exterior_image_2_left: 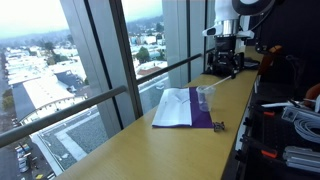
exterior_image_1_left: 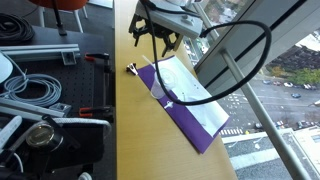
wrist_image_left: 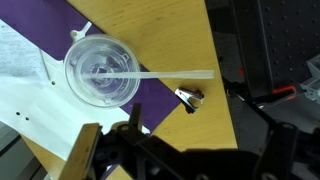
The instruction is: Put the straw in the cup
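The clear plastic cup [wrist_image_left: 102, 70] stands upright on the purple folder [wrist_image_left: 150, 95]. The thin pale straw [wrist_image_left: 172, 73] has one end inside the cup. It leans over the rim and sticks out above the wooden table. My gripper [wrist_image_left: 187, 138] is open and empty. Its two dark fingers show at the bottom of the wrist view, above and apart from the cup. The cup [exterior_image_1_left: 161, 93] [exterior_image_2_left: 205, 96] and the raised gripper [exterior_image_1_left: 155, 38] [exterior_image_2_left: 224, 62] show in both exterior views.
White paper [wrist_image_left: 25, 85] lies on the purple folder. A small black-and-silver clip [wrist_image_left: 188, 97] lies on the wooden counter [wrist_image_left: 160, 35] beside the folder. Black equipment [wrist_image_left: 270, 50] and cables [exterior_image_1_left: 35, 85] line one counter edge. Window glass [exterior_image_2_left: 100, 70] lines the opposite edge.
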### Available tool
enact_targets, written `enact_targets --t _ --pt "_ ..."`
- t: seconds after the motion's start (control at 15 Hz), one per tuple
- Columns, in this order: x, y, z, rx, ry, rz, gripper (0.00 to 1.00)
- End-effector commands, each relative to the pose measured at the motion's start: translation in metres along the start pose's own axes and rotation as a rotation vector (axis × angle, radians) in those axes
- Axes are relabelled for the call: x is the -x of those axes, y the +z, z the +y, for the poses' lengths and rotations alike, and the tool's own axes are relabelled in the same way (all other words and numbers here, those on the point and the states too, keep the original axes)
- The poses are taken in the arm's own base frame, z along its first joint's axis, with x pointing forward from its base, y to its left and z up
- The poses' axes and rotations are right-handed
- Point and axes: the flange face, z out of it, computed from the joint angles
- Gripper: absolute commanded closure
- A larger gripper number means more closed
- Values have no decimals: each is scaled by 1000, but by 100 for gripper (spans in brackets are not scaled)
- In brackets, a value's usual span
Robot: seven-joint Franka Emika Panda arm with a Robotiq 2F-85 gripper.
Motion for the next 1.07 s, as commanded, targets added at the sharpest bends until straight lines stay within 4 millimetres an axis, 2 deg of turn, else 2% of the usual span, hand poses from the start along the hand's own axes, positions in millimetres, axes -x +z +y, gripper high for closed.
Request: enact_targets --t 0.0,0.2,0.47,0.87,1.0 --pt "-4 -8 8 23 10 -7 0" --pt "-8 -7 22 42 21 3 0" --pt "-19 7 38 30 25 0 0" --pt "-29 14 30 -8 -2 0 0" --pt "-25 19 32 -6 -1 2 0"
